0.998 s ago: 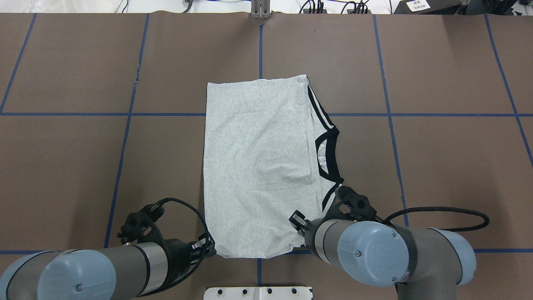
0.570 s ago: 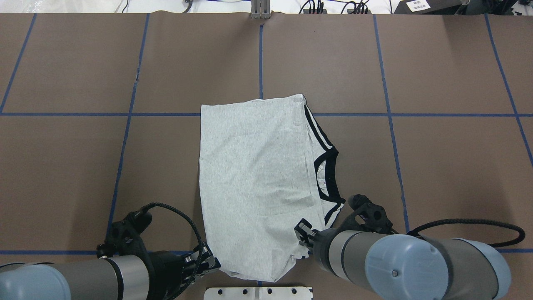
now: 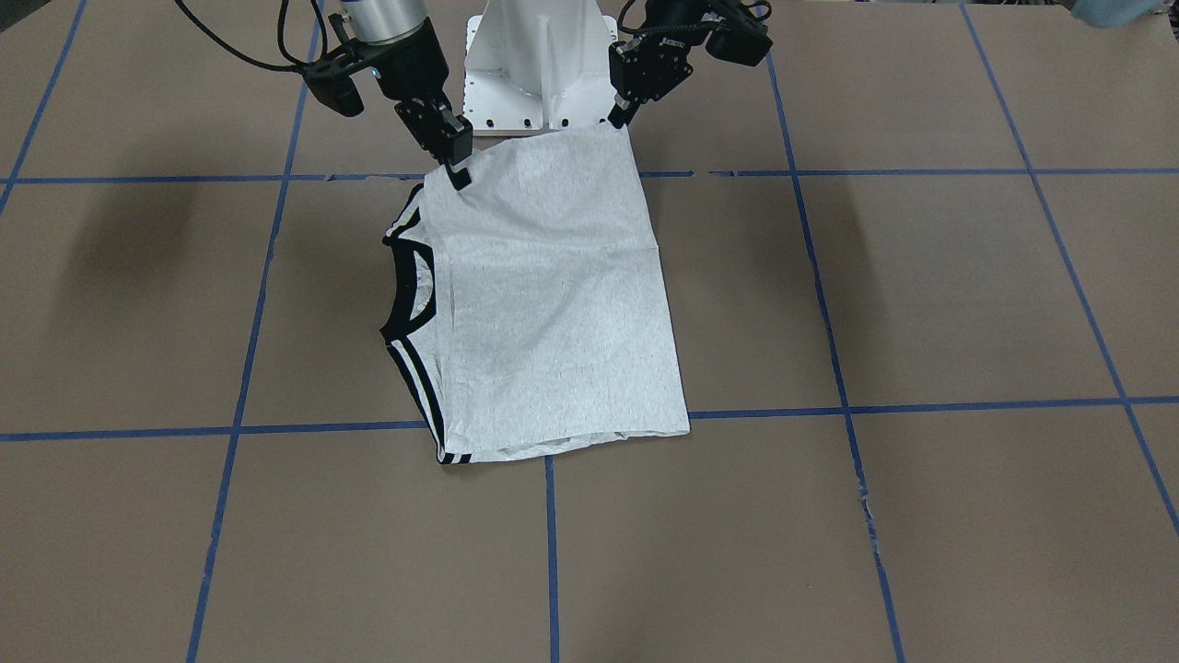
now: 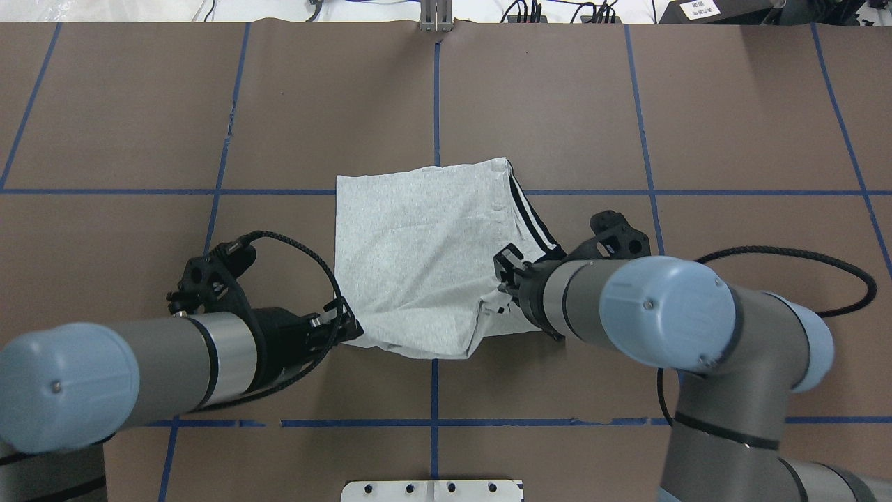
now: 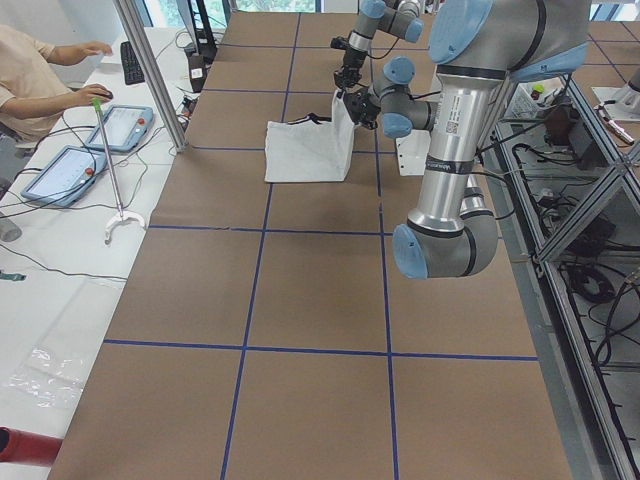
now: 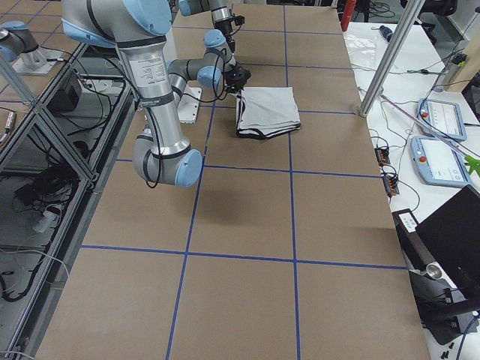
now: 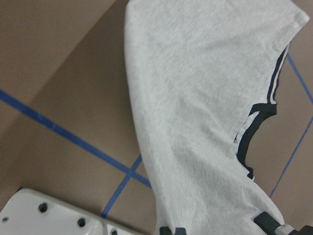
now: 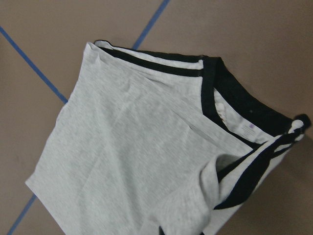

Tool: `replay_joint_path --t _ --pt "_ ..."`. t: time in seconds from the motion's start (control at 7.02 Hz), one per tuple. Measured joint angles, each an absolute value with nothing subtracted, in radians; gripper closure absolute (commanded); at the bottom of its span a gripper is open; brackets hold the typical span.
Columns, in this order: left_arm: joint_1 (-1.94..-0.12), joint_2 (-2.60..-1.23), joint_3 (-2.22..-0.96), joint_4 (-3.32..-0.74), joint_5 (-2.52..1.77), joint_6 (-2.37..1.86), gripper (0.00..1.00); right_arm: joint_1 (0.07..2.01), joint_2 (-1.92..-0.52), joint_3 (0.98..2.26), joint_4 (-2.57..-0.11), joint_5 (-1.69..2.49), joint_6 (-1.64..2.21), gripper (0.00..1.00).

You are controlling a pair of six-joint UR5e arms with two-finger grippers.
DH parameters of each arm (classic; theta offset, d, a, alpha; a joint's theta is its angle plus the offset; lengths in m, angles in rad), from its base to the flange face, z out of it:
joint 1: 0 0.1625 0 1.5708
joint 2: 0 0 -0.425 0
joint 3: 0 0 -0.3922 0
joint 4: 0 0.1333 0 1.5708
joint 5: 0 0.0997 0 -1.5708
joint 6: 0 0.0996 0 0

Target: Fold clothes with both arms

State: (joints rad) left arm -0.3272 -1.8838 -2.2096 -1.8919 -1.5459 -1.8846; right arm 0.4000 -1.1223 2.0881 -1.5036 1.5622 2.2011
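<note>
Front-facing view: T-shirt (image 3: 553,304) lies mid-table (image 3: 921,276), folded into a broad rectangle. Its edge nearest the robot is raised, probably to carry that half over the far half. Right gripper (image 3: 458,173) is pinched tight on the striped-side corner, left gripper (image 3: 615,118) is clamped on the plain corner. Overhead: left arm (image 4: 174,355) and right arm (image 4: 592,300) reach forward from either side, wrists turned inward, and the lifted cloth sags between them. Wrist views: cloth hangs from each claw, far half flat.
</note>
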Motion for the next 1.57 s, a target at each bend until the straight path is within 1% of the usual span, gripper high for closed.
replay_joint_path --t 0.14,0.43,0.71,1.14,1.28,1.43,1.57 --pt "-0.395 -1.904 -2.155 -1.896 -1.576 -1.818 1.00 0.451 -1.080 2.010 -1.490 1.582 2.184 1.00" --pt "-0.487 -1.951 -2.054 -1.906 -1.595 -1.737 1.00 0.507 -1.056 1.882 -1.387 1.608 2.168 1.00" --pt "-0.541 -2.001 -1.958 -1.931 -1.596 -1.690 1.00 0.522 -1.023 1.800 -1.329 1.613 2.167 1.00" --pt "-0.566 -2.013 -1.811 -2.080 -1.592 -1.667 1.00 0.549 -0.974 1.701 -1.273 1.637 2.165 1.00" --pt "-0.568 -2.015 -1.773 -2.122 -1.591 -1.666 1.00 0.563 -0.958 1.655 -1.232 1.654 2.164 0.02" --pt "-0.574 -2.018 -1.744 -2.153 -1.589 -1.666 0.79 0.574 -0.936 1.612 -1.211 1.665 2.159 0.00" --pt "-0.586 -2.030 -1.706 -2.175 -1.587 -1.662 0.45 0.588 -0.917 1.572 -1.203 1.672 2.134 0.00"
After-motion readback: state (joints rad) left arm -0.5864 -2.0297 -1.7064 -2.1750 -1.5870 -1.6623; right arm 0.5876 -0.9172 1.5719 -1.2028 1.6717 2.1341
